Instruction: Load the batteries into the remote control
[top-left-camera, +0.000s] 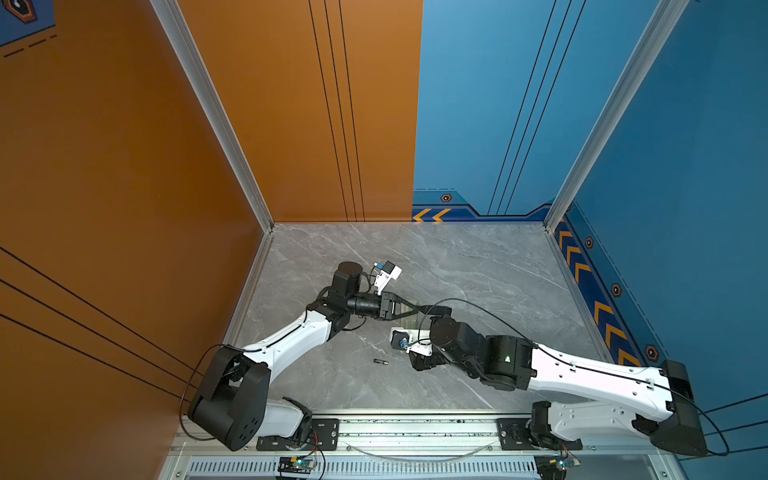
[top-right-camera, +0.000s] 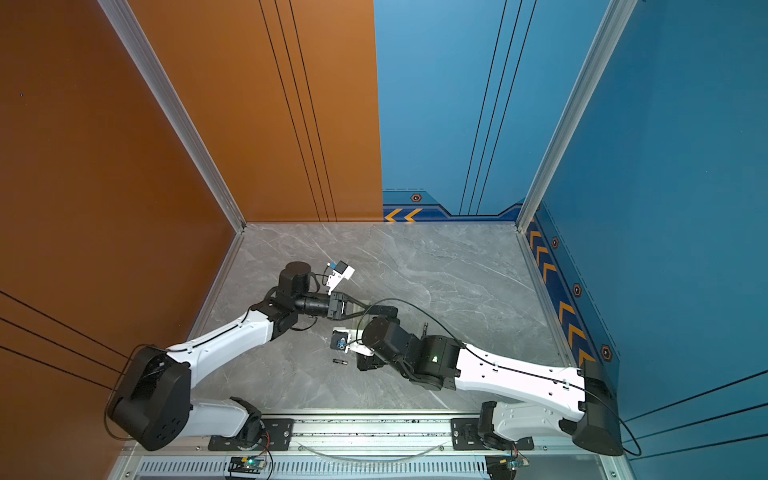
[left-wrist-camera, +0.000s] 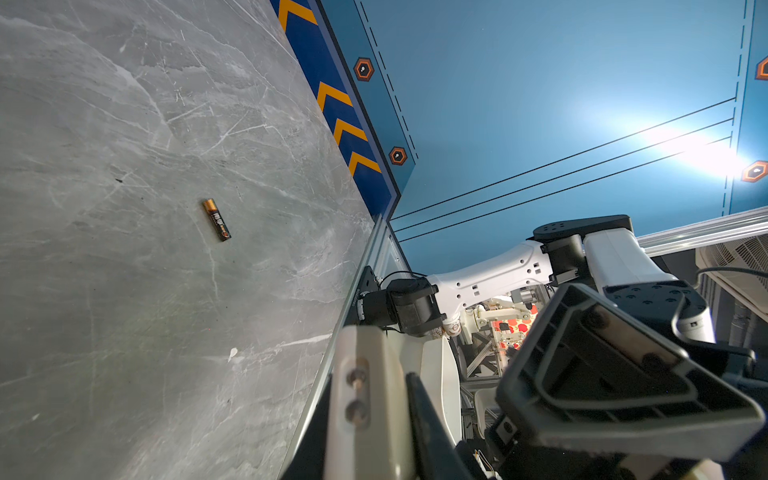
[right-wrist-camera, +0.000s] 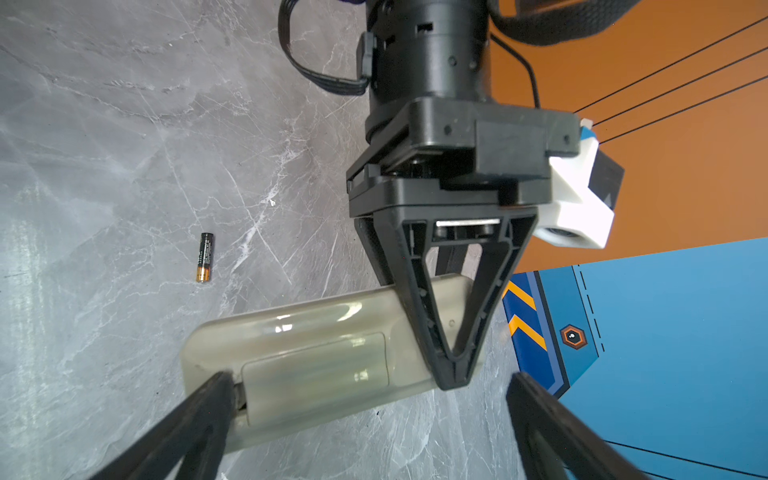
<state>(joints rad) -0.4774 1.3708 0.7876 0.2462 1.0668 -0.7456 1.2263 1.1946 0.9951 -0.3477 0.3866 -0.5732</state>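
Near the middle of the grey stone table (top-left-camera: 478, 266), the left gripper (right-wrist-camera: 453, 376) pinches the remote control (right-wrist-camera: 316, 353) tight near one end, with one finger lying over its back. The remote is cream white and shiny, with round corners. Its back faces the right wrist camera (no buttons show). The battery cover (right-wrist-camera: 320, 374) is a smooth panel that looks shut, with a thin dark gap at one end. The remote is held clear of the table.

The right gripper (right-wrist-camera: 370, 384) is spread wide and holds nothing. One of its black fingers (right-wrist-camera: 195, 424) touches the remote's end by that gap. The other finger is off to the side, apart from the remote.

One battery (top-left-camera: 380, 362) lies flat on the table towards the front, near the right gripper. It is black with an orange end. A second battery (top-right-camera: 424, 328) lies on the far side of the right arm (top-right-camera: 515, 374), well apart from the first.
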